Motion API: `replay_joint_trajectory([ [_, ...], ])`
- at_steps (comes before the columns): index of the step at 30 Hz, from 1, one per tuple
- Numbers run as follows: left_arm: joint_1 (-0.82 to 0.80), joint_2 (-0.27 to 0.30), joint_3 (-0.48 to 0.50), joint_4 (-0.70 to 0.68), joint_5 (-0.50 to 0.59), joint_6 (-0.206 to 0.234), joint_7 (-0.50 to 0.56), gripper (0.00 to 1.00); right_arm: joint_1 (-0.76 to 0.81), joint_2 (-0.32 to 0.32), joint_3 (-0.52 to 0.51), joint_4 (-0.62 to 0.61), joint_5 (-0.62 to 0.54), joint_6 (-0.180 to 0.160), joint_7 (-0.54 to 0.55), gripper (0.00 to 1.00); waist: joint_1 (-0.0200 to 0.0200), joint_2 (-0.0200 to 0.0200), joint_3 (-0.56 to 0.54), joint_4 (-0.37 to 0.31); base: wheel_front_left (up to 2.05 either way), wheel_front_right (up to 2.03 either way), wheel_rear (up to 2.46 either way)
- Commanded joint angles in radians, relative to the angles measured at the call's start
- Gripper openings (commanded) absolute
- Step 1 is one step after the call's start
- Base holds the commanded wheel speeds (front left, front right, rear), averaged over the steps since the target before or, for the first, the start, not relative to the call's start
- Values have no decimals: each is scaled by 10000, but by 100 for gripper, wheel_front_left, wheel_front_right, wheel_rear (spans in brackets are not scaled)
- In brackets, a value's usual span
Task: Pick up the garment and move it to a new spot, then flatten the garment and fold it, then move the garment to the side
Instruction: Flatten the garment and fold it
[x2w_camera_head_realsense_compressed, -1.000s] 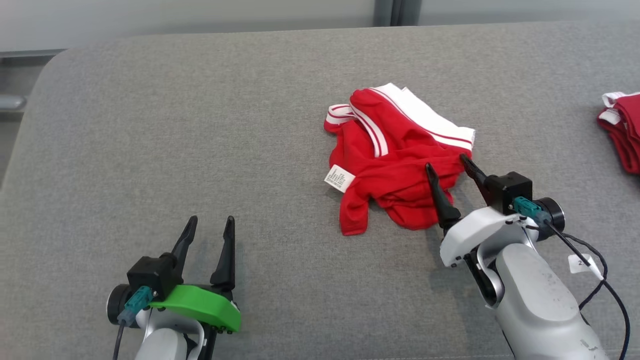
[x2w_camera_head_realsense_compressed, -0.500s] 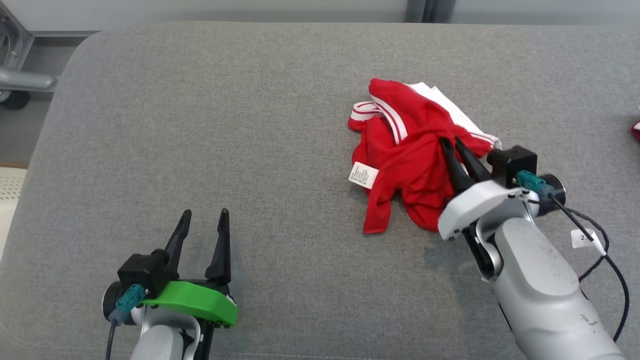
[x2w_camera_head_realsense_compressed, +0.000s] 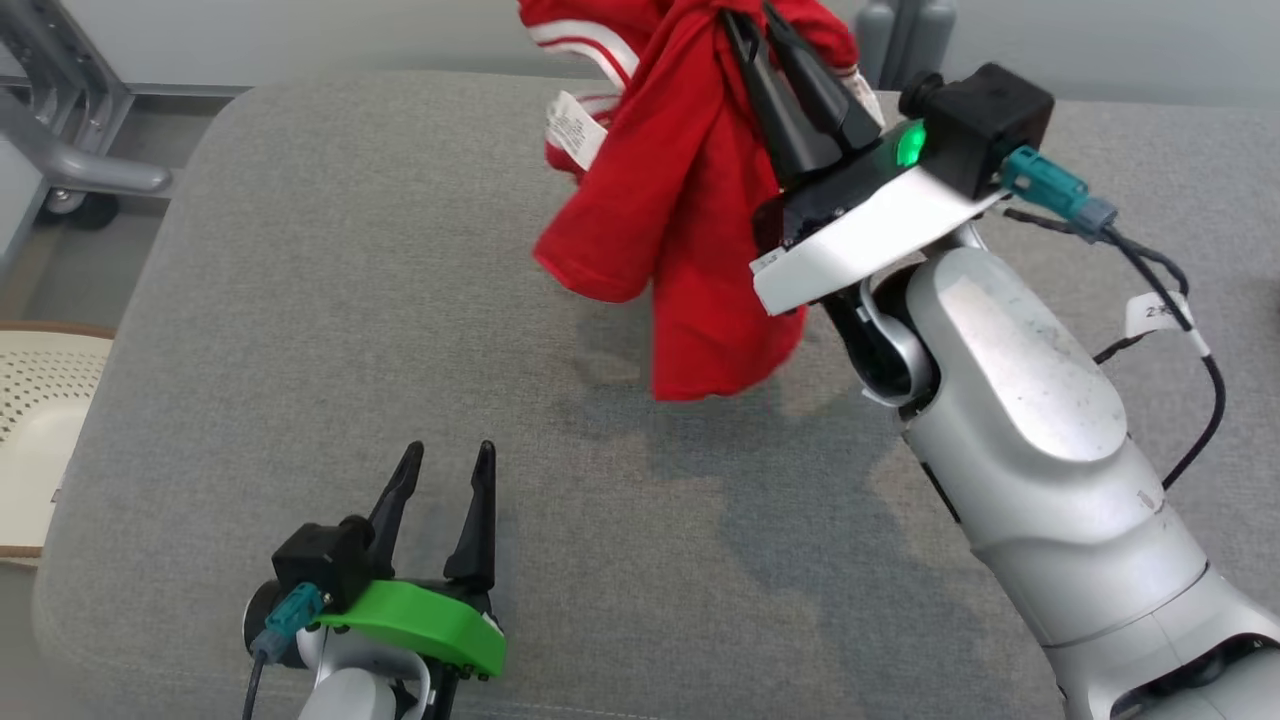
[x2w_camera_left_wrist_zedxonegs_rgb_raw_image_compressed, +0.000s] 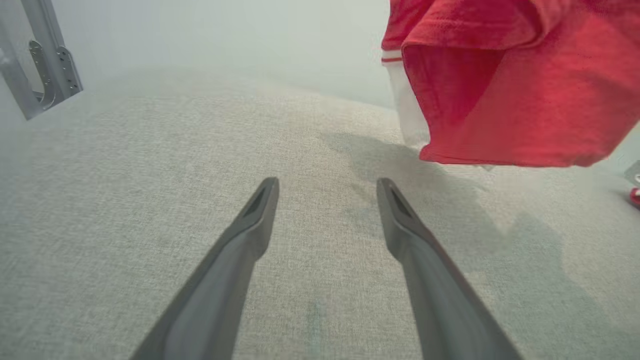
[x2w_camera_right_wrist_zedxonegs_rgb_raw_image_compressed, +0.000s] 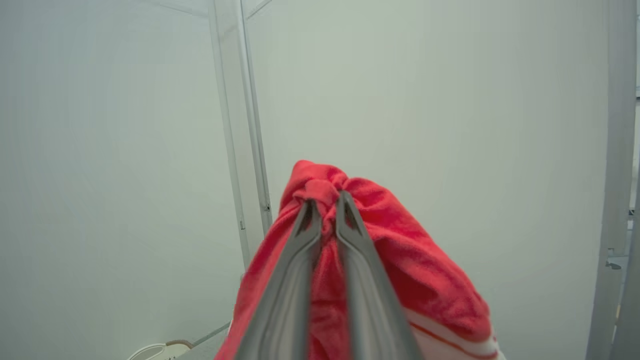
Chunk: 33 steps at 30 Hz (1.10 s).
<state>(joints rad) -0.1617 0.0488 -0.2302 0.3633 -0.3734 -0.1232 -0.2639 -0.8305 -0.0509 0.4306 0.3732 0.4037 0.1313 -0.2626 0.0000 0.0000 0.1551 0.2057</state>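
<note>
The red garment (x2w_camera_head_realsense_compressed: 690, 220) with white stripes and a white label hangs in the air above the grey cushion (x2w_camera_head_realsense_compressed: 300, 330), its lowest folds dangling near the cushion's middle. My right gripper (x2w_camera_head_realsense_compressed: 750, 15) is shut on a bunch of the cloth at the top; in the right wrist view the fingers (x2w_camera_right_wrist_zedxonegs_rgb_raw_image_compressed: 305, 250) pinch the red garment (x2w_camera_right_wrist_zedxonegs_rgb_raw_image_compressed: 390, 260) tightly. My left gripper (x2w_camera_head_realsense_compressed: 445, 455) stands open at the lower left, low over the cushion, with nothing between its fingers. In the left wrist view the garment (x2w_camera_left_wrist_zedxonegs_rgb_raw_image_compressed: 510, 90) hangs at the upper right, beyond the open gripper (x2w_camera_left_wrist_zedxonegs_rgb_raw_image_compressed: 325, 185).
A metal frame (x2w_camera_head_realsense_compressed: 70, 150) stands past the cushion's far left corner. A cream perforated basket (x2w_camera_head_realsense_compressed: 40, 420) sits on the floor at the left. A bit of another red item (x2w_camera_left_wrist_zedxonegs_rgb_raw_image_compressed: 635, 197) lies far right on the cushion.
My right gripper closed on the garment and lifted it off the cushion, so it now hangs. The head camera turned left. The left gripper stayed open.
</note>
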Motion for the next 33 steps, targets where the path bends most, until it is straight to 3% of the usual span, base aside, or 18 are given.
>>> replay_joint_trajectory([
  [1, 210, 32, 13, 31, -25, 43, -5, 100, -1, -15, -288, -246, 269, -12, -29, 0, 0, 0, -222, 287, 0, 0, 0],
  [5, 344, 31, 97, 18, -52, 69, -5, 100, 386, -44, -798, 220, -223, -14, -29, 0, 0, 0, -196, 275, 0, 0, 0],
  [11, 86, 28, -106, -21, -73, 34, -5, 100, 1082, -859, -1697, 2988, -1516, -12, -28, 0, 0, 0, 123, 154, 0, 0, 0],
  [12, 41, 31, -146, -29, -82, 29, -5, 100, 1171, -953, -1783, 3519, -1605, -8, -29, 19, 0, 0, 177, 127, 0, 0, 0],
  [13, -6, 31, -199, -29, -99, 27, -5, 100, 1232, -1078, -1920, 4005, -1723, -8, -31, 75, 0, 0, 206, 115, 0, 0, 0],
  [14, -43, 31, -280, -11, -115, 25, -5, 100, 1297, -1224, -2098, 4494, -1825, -9, -29, 100, 0, 0, 228, 97, 0, 0, 0],
  [18, -207, 30, -576, -84, -292, 73, -5, 100, 1593, -1449, -2519, 5443, -2211, -9, -28, 100, 0, 0, 279, -91, 0, 0, 0],
  [24, -206, 32, -582, -156, -245, 169, -5, 100, 2177, -1547, -2985, 4618, -2354, -9, -29, 100, 0, 0, 71, -543, 0, 0, 0],
  [27, -242, 32, -538, -174, -205, 159, -5, 100, 2576, -1367, -2610, 3755, -2226, -9, -29, 100, 0, 0, 9, -728, 0, 0, 0],
  [33, -250, 33, -700, -149, -299, 112, -5, 100, 3211, -1066, -556, 2636, -1584, -9, -29, 100, 0, 0, 84, -637, 0, 0, 0],
])
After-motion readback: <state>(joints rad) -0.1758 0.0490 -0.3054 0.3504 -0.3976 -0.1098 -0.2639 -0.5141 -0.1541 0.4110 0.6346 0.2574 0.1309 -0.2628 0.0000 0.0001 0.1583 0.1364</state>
